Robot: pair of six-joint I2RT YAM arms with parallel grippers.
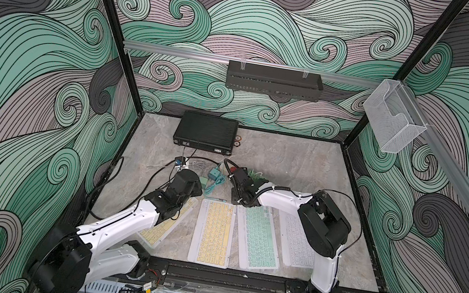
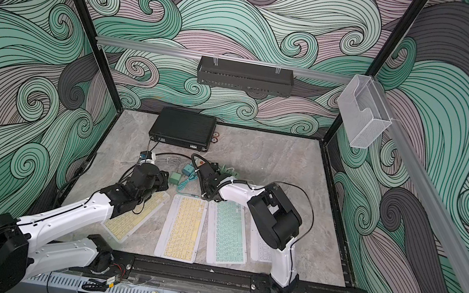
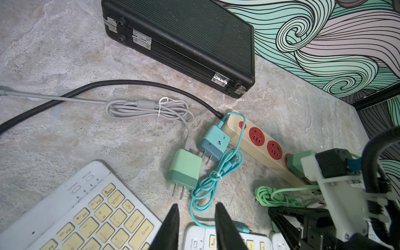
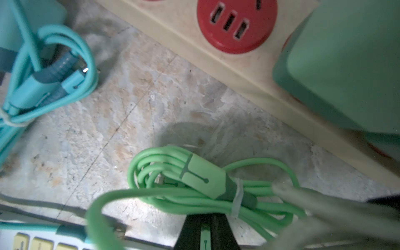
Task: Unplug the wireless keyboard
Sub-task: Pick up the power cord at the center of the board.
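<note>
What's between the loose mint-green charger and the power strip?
The blue charger, lying unplugged beside the power strip, and its bundled teal cable. The left wrist view shows both clearly, just past the mint-green charger.

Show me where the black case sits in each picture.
Both top views: black case lies at the table's far edge, left of centre.
Left wrist: the case is beyond the teal cable, near the patterned wall.
Right wrist: not in it.
Shared landmark: the coiled teal cable, seen in all four.
</note>
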